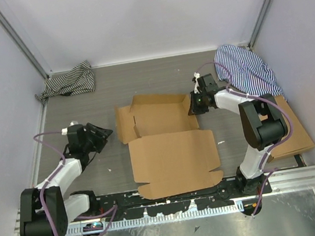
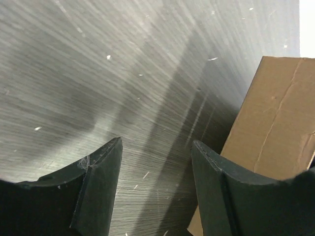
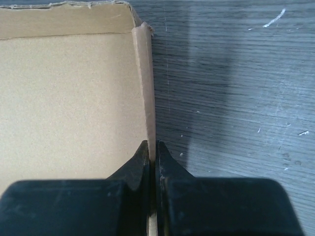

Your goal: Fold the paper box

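Observation:
The paper box [image 1: 175, 156] lies in the middle of the table, its front panel flat and its rear part folded up into low walls. In the top view my right gripper [image 1: 194, 106] is at the box's rear right wall. The right wrist view has the gripper [image 3: 152, 145] shut on that thin upright wall of the box [image 3: 142, 88], with the box floor to its left. My left gripper [image 1: 105, 132] hovers left of the box, apart from it. Its jaws [image 2: 156, 145] stand open over bare table, with a box flap [image 2: 275, 123] just to the right.
A dark striped cloth [image 1: 70, 81] is bunched at the back left corner. A blue striped cloth [image 1: 247, 70] lies at the back right, over a flat brown cardboard rectangle [image 1: 292, 134] by the right wall. Enclosure walls stand on three sides.

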`<action>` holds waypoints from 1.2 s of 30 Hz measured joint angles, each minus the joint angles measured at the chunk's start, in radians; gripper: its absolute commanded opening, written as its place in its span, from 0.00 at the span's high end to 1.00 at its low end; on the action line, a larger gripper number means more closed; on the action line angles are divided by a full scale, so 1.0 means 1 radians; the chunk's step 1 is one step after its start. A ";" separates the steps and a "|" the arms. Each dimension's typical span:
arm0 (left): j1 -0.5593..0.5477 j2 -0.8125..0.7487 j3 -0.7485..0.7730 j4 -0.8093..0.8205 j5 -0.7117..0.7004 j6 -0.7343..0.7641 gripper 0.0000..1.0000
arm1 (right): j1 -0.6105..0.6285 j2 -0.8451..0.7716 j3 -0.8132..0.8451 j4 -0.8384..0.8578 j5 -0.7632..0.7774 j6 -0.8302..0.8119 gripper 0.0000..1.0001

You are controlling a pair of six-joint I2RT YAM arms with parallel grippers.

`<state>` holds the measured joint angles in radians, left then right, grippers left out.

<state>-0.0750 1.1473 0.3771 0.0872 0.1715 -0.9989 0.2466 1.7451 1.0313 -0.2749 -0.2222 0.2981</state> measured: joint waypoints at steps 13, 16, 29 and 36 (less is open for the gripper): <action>0.010 0.030 -0.055 0.388 0.137 -0.117 0.35 | -0.050 -0.002 -0.037 0.041 -0.147 0.035 0.99; 0.010 0.137 -0.055 0.553 0.193 -0.178 0.36 | -0.050 -0.003 -0.038 0.045 -0.166 0.046 0.99; -0.006 0.557 -0.055 1.203 0.351 -0.500 0.39 | -0.050 -0.012 -0.037 0.058 -0.195 0.064 0.99; -0.029 0.502 -0.051 1.274 0.355 -0.541 0.39 | -0.049 -0.013 -0.037 0.058 -0.201 0.064 0.99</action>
<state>-0.1036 1.6497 0.3256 1.3609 0.5266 -1.5402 0.1978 1.7325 0.9939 -0.2173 -0.4232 0.3618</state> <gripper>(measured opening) 0.606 0.074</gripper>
